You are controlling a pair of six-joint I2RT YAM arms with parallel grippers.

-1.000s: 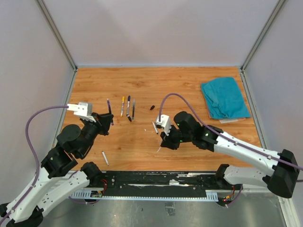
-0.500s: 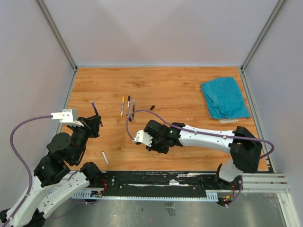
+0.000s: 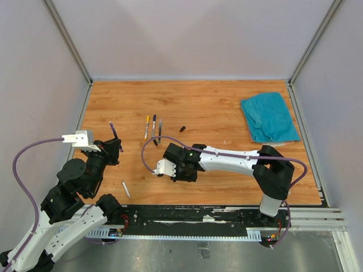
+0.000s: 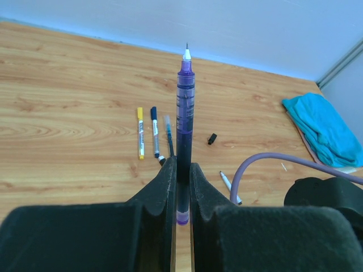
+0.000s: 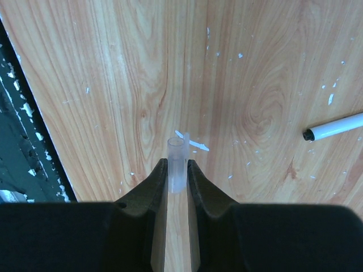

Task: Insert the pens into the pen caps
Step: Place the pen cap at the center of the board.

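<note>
My left gripper (image 4: pixel 182 165) is shut on a purple pen (image 4: pixel 185 102), held by its rear end with the fine tip pointing away. From above, that purple pen (image 3: pixel 113 129) sticks out beyond the left gripper (image 3: pixel 115 146) at the table's left. My right gripper (image 5: pixel 177 165) is shut on a clear pen cap (image 5: pixel 176 156) with its open mouth facing outward, low over the wood. In the top view the right gripper (image 3: pixel 170 170) is near the table's middle front. Three pens (image 3: pixel 153 127) lie side by side further back, with a black cap (image 3: pixel 182 128) to their right.
A white pen (image 3: pixel 125 189) lies near the front left; another white pen (image 4: pixel 230 187) lies by the right arm's purple cable (image 4: pixel 266 158). A teal cloth (image 3: pixel 269 116) sits at the back right. Pale scraps (image 5: pixel 193 141) dot the wood under the right gripper.
The right arm came down toward the table with the clear cap. The left arm drew back to the left with the purple pen, then stayed still.
</note>
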